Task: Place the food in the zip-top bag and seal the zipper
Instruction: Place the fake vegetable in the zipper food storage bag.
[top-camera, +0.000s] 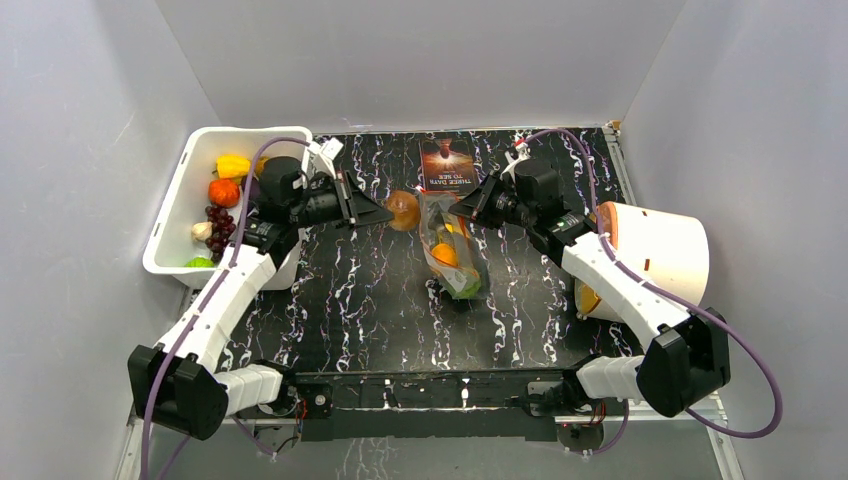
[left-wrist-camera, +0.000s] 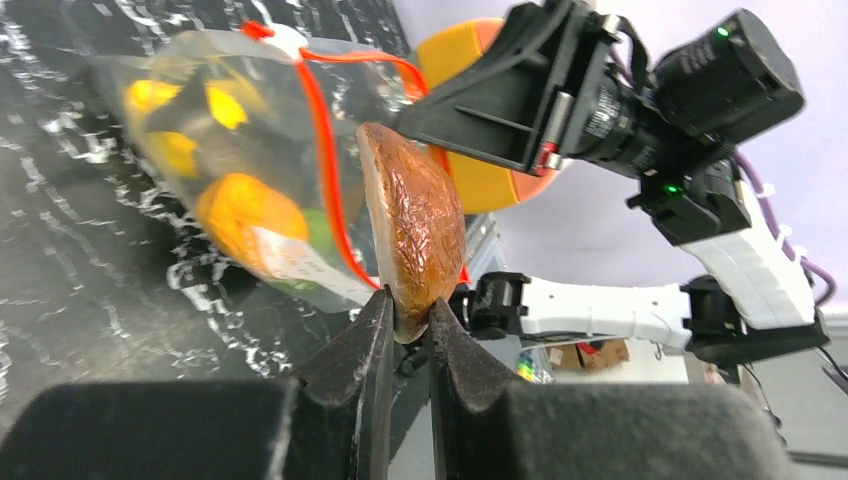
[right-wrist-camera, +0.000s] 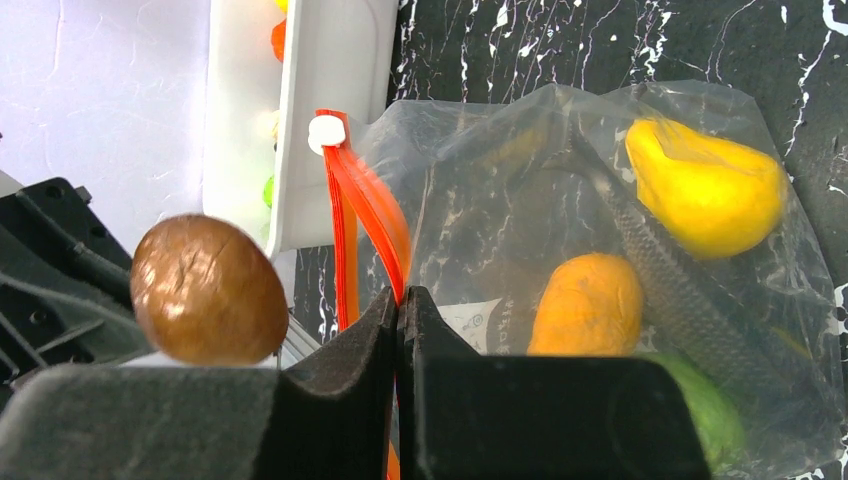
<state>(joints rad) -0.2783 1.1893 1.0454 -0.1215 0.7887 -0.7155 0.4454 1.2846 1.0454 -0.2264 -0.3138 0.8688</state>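
Left gripper fingers are clamped on a glossy brown food piece, just left of the zip-top bag at mid-table. Clear and crumpled, the bag holds yellow, orange and green food. The right gripper pinches its red-orange zipper. Grey walls enclose the black marbled table. Far left, a white tub holds grapes and other fruit.

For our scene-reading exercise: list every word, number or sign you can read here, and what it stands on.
"THREE DAYS TO SEE": on the dark card lying beyond the zip-top bag.
The white label patch on the bag: print too blurred to read.
Nothing else legible.
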